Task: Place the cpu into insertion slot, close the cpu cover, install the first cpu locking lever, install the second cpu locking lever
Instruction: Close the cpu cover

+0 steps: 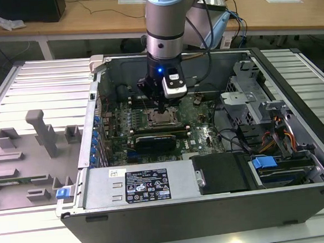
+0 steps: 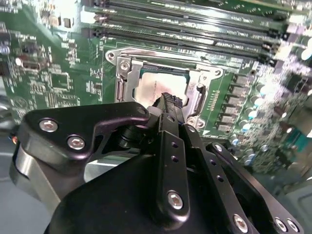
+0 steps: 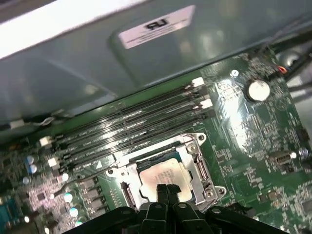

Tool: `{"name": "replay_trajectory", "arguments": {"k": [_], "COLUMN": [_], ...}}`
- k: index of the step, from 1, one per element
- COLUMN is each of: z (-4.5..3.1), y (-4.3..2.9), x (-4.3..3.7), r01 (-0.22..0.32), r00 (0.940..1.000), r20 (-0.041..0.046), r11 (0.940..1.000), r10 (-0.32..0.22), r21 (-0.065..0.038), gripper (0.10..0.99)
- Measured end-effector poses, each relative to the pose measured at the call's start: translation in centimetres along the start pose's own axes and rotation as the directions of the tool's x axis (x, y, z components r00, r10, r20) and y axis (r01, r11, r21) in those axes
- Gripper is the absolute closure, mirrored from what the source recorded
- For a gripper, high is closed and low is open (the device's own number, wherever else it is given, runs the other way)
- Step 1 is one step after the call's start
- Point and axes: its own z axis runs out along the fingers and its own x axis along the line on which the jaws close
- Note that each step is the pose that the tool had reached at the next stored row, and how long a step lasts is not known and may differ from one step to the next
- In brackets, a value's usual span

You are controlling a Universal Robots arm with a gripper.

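Black hand [image 3: 167, 187] over flat silvery square cpu [image 3: 162, 173]

Even overhead light, probably ceiling fixtures. Computer case [image 1: 213, 218] interior shadowed and dim. Glare patches on case wall [image 3: 90, 89] in first wrist view. Pincer [image 2: 169, 101] close and soft; motherboard [image 2: 292, 83] edge blurred.

The arm [image 1: 169, 21] hangs straight down; the gripper [image 1: 162, 110] points vertically downward, its fingers [image 3: 161, 191] pressed together at the tips.
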Motion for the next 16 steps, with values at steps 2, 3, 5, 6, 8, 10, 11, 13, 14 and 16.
{"name": "replay_trajectory", "arguments": {"k": [2, 3, 5, 6, 8, 10, 11, 13, 14, 16], "z": [0.01, 0.02, 0.04, 0.05, 0.08, 0.10, 0.12, 0.15, 0.17, 0.22], "y": [0.00, 0.00, 0.00, 0.00, 0.00, 0.00, 0.00, 0.00, 0.00, 0.00], "x": [0.00, 0.00, 0.00, 0.00, 0.00, 0.00, 0.00, 0.00, -0.01, 0.00], "r01": [0.042, 0.061, 0.119, 0.135, 0.175, 0.217, 0.244, 0.298, 0.333, 0.364], "r00": [0.9991, 0.9981, 0.9929, 0.9908, 0.9846, 0.9761, 0.9697, 0.9545, 0.9429, 0.9312], "r20": [-0.0005, -0.0007, -0.0015, -0.0017, -0.0022, -0.0028, -0.0032, -0.0041, -0.0032, 0.0193], "r11": [0.9991, 0.9981, 0.9929, 0.9908, 0.9846, 0.9761, 0.9697, 0.9545, 0.9428, 0.9314], "r10": [-0.042, -0.061, -0.119, -0.135, -0.175, -0.217, -0.244, -0.298, -0.333, -0.364], "r21": [0.001, 0.001, 0.002, 0.002, 0.003, 0.004, 0.004, 0.005, 0.006, 0.007], "gripper": [0.980, 0.980, 0.980, 0.980, 0.980, 0.980, 0.980, 0.980, 0.980, 0.980]}}
